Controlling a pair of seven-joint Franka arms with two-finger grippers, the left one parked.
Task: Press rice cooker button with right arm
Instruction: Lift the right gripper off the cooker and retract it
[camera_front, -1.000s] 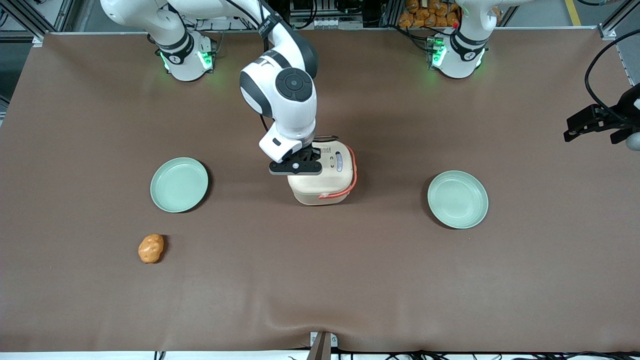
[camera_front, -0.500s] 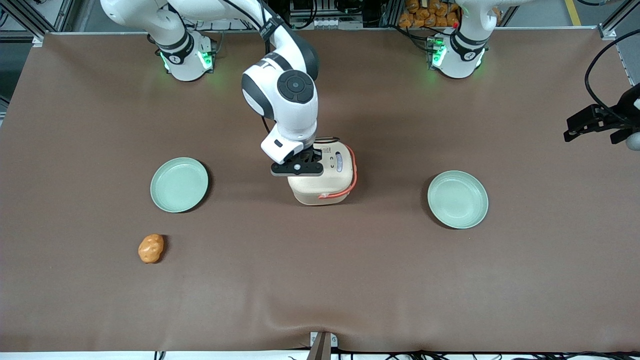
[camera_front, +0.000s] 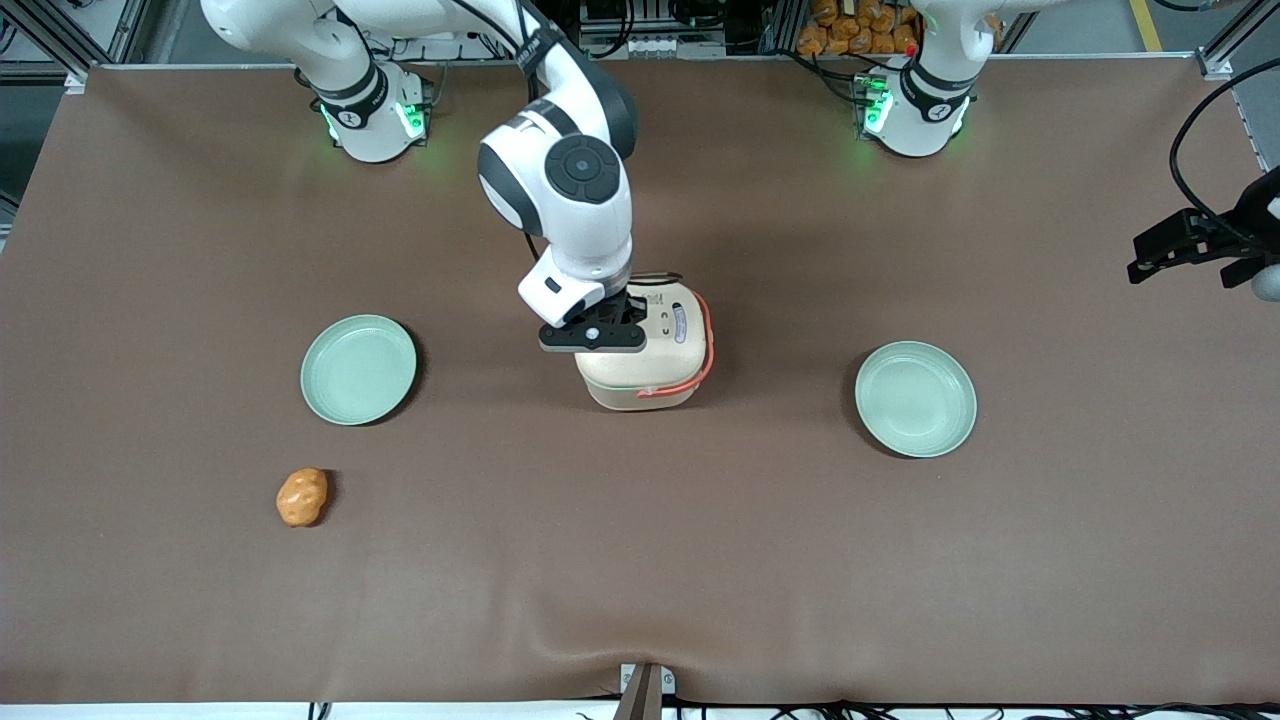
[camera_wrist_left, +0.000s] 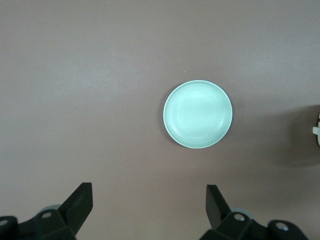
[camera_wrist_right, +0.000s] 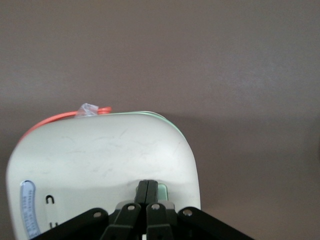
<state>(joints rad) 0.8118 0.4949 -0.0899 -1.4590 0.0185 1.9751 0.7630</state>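
Pressing nearly reached: gripper, jaws pressed together, tips set on button atop lid of rice cooker mid-table between plates; lid closed, release unconfirmed, retreat outstanding.

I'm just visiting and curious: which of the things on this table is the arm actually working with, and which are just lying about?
In use:
- rice cooker, mid-table
- its button, a pale green patch on the lid
- gripper, fingers shut, tips down on the lid at the button

Lying about:
- pale green plate, toward the working arm's end
- second pale green plate, toward the parked arm's end
- orange potato-like lump, nearer the front camera
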